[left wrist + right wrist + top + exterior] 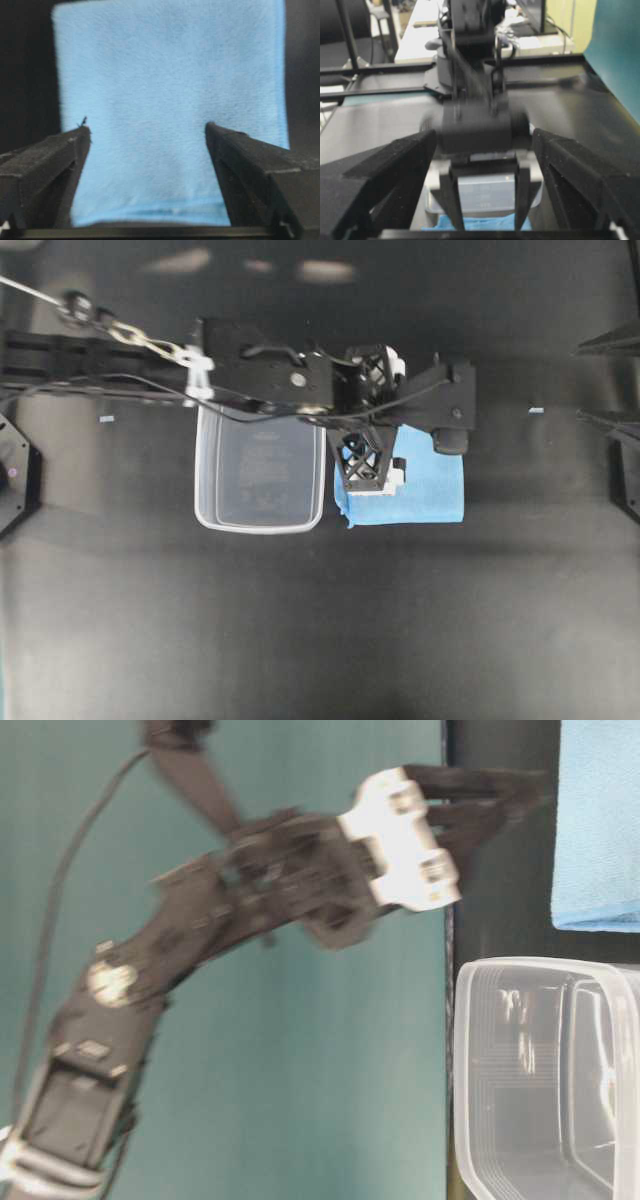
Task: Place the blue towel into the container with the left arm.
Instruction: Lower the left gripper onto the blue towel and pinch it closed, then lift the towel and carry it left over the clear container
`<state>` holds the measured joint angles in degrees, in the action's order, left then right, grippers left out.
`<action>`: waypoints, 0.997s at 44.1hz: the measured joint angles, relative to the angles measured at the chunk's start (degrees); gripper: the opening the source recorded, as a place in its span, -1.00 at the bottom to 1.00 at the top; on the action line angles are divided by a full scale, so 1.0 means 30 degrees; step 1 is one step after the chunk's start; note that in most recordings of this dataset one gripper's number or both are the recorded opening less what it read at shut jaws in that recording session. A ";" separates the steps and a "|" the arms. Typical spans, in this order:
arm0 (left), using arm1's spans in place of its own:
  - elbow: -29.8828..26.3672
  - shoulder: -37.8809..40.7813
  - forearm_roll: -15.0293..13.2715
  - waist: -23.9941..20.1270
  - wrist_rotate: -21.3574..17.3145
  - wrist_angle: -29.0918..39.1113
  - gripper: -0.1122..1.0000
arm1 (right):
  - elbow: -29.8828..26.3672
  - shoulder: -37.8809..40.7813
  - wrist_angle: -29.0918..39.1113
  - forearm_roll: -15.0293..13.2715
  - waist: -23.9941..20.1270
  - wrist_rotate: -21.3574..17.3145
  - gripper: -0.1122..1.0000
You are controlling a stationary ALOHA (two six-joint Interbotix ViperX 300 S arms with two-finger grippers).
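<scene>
You are looking down on a dark, matte bench. Near its middle lies the folded, light blue terry towel (420,490), flat and roughly square, with no clear long axis. Just beside it, toward the bench's left edge in the overhead view, sits the clear translucent plastic rectangular tub (260,472), open and with nothing visible inside. Towel and tub lie side by side, close together; you cannot tell from above whether their edges touch.

Your left gripper (372,418), black with lattice-framed fingers (362,462) and white clips, reaches in from the left edge across the far rim of the tub. Its jaws stand apart. In the left wrist view the towel (170,110) fills the gap between the two black fingers (47,170), with its near hem running crosswise between them. So the towel lies straight ahead of and below the jaws, and both fingers appear to straddle it. You cannot tell whether the fingertips touch the cloth yet.

The right gripper (485,200) is also apart and holds nothing; it sits well off at the bench's right edge. The left arm is clearly nearer. The next move likely calls for descending and closing on the hem.
</scene>
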<state>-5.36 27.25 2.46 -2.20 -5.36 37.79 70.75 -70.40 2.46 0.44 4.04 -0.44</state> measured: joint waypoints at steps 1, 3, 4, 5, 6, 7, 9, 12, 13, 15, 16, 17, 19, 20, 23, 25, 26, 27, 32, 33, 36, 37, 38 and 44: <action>-0.0029 0.0176 0.0000 0.0029 0.0029 0.0000 0.79 | 0.0000 0.0000 0.0000 0.0000 0.0000 0.0000 0.56; -0.0117 0.0615 0.0000 0.0088 0.0088 -0.0059 0.79 | 0.0000 -0.0029 -0.0029 0.0029 0.0000 0.0000 0.56; -0.0146 0.0762 0.0000 0.0117 0.0088 -0.0088 0.79 | 0.0000 -0.0029 -0.0029 0.0029 0.0029 0.0000 0.56; -0.0146 0.0938 0.0000 0.0146 0.0088 -0.0117 0.79 | 0.0000 -0.0029 -0.0029 0.0029 0.0000 0.0000 0.56; -0.0176 0.1084 0.0000 0.0176 0.0088 -0.0176 0.79 | 0.0000 -0.0029 -0.0059 0.0029 0.0000 0.0000 0.56; -0.0176 0.1230 0.0000 0.0176 0.0088 -0.0264 0.79 | 0.0000 -0.0029 -0.0088 0.0029 0.0000 0.0000 0.56; -0.0176 0.1406 0.0000 0.0234 0.0088 -0.0410 0.79 | 0.0000 -0.0029 -0.0088 0.0029 0.0000 0.0000 0.56; -0.0205 0.1787 0.0000 0.0264 0.0088 -0.0615 0.79 | 0.0000 -0.0029 -0.0088 0.0000 0.0000 0.0000 0.56; -0.0205 0.1875 0.0000 0.0293 0.0088 -0.0674 0.79 | 0.0000 -0.0029 -0.0088 0.0000 0.0000 0.0000 0.56; -0.0234 0.1963 0.0000 0.0293 0.0088 -0.0703 0.78 | 0.0000 -0.0029 -0.0088 0.0029 0.0000 -0.0029 0.56; -0.0264 0.1963 0.0000 0.0293 0.0088 -0.0703 0.77 | 0.0000 -0.0029 -0.0088 0.0029 0.0029 -0.0029 0.56; -0.0293 0.1992 -0.0029 0.0293 0.0088 -0.0703 0.76 | 0.0000 -0.0029 -0.0088 0.0000 0.0029 -0.0029 0.56; -0.0264 0.1963 -0.0029 0.0322 0.0088 -0.0703 0.72 | 0.0000 -0.0029 -0.0088 0.0000 0.0029 -0.0117 0.56; -0.0264 0.1963 -0.0029 0.0322 0.0059 -0.0703 0.69 | 0.0000 -0.0029 -0.0088 0.0029 0.0000 -0.0176 0.56; -0.0264 0.1963 0.0000 0.0352 0.0088 -0.0674 0.51 | 0.0000 -0.0029 -0.0088 0.0029 0.0000 -0.0322 0.56; -0.0205 0.1963 -0.0029 0.0410 0.0059 -0.0674 0.30 | 0.0000 -0.0029 -0.0088 0.0029 0.0000 -0.0352 0.56; -0.0205 0.1934 0.0000 0.0410 0.0029 -0.0674 0.22 | 0.0000 -0.0029 -0.0088 0.0029 0.0029 -0.0381 0.56; -0.0176 0.1963 -0.0029 0.0469 -0.0029 -0.0674 0.09 | 0.0029 -0.0029 -0.0088 0.0029 0.0000 -0.0381 0.56; -0.0205 0.1904 0.0000 0.0674 -0.0205 -0.0703 -0.46 | 0.0000 -0.0029 -0.0088 0.0029 0.0000 -0.0410 0.56; -0.0205 0.1904 0.0000 0.0703 -0.0205 -0.0674 -0.54 | 0.0000 -0.0088 -0.0088 0.0029 0.0000 -0.0410 0.56; -0.0293 0.1816 0.0000 0.0762 -0.0322 -0.0674 -0.70 | 0.0000 -0.0146 -0.0088 0.0000 0.0000 -0.0410 0.56; -0.0322 0.1787 0.0000 0.0762 -0.0293 -0.0674 -0.70 | 0.0000 -0.0146 -0.0088 0.0029 0.0029 -0.0410 0.56; -0.0352 0.1729 0.0000 0.0762 -0.0264 -0.0645 -0.70 | 0.0000 -0.0146 -0.0088 0.0029 0.0029 -0.0381 0.56; -0.0703 0.0615 0.0000 0.0645 -0.0264 -0.0146 -0.70 | 0.0000 -0.0205 -0.0088 0.0029 0.0029 -0.0410 0.56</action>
<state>-7.47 29.09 2.46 -0.26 -6.15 37.35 70.75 -71.02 2.20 0.53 4.13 -1.67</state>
